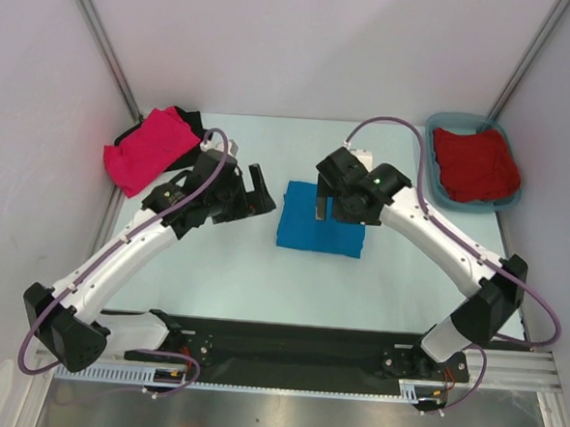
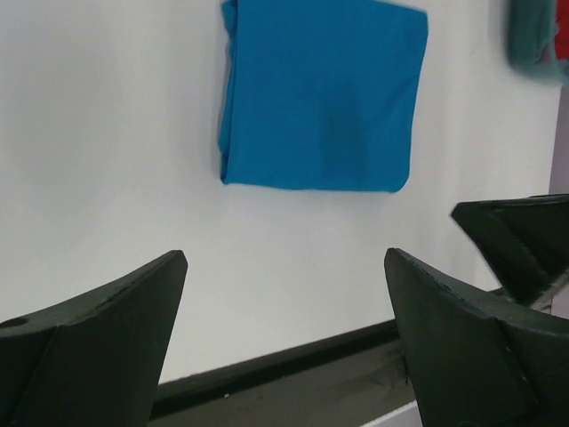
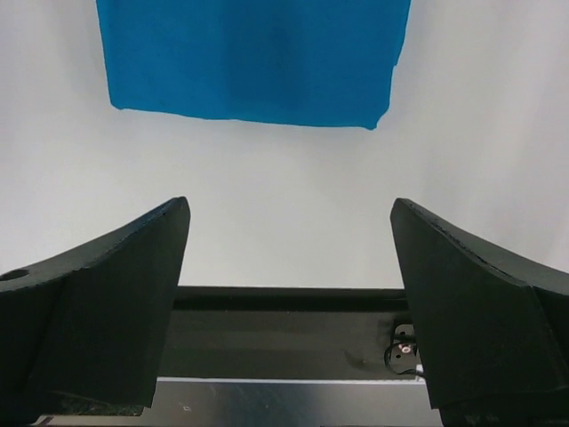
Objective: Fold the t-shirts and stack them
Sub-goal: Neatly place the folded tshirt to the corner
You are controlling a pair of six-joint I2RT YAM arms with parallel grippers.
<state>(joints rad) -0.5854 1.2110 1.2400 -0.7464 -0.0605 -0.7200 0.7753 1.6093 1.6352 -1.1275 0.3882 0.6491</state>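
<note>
Hovering at mid-table with both sets of jaws spread wide and gripping nothing: left gripper [image 1: 260,189] just beside the left edge of the blue t-shirt [image 1: 313,236], right gripper [image 1: 324,208] above its far right part, one finger overlapping the cloth in the top view; contact there not determinable. Matches both wrist views: blue cloth ahead of the open fingers, bare table between. Lies flat as a tidy near-square packet, slightly longer across the table than front to back; judged folded and ready to stack. Further out to the left: pink t-shirt [image 1: 151,149] resting on a black t-shirt [image 1: 180,117] at the far left corner, near the left gripper, well apart from the right. Further out to the right: dark red t-shirt [image 1: 474,165] bunched inside the teal tub [image 1: 470,117] at the far right corner, nearer the right arm. Judged: carrying the blue packet to the pile means a leftward, outward move, so suits the left arm, entering at the packet's left edge; fetching the red one suits the right arm.
</note>
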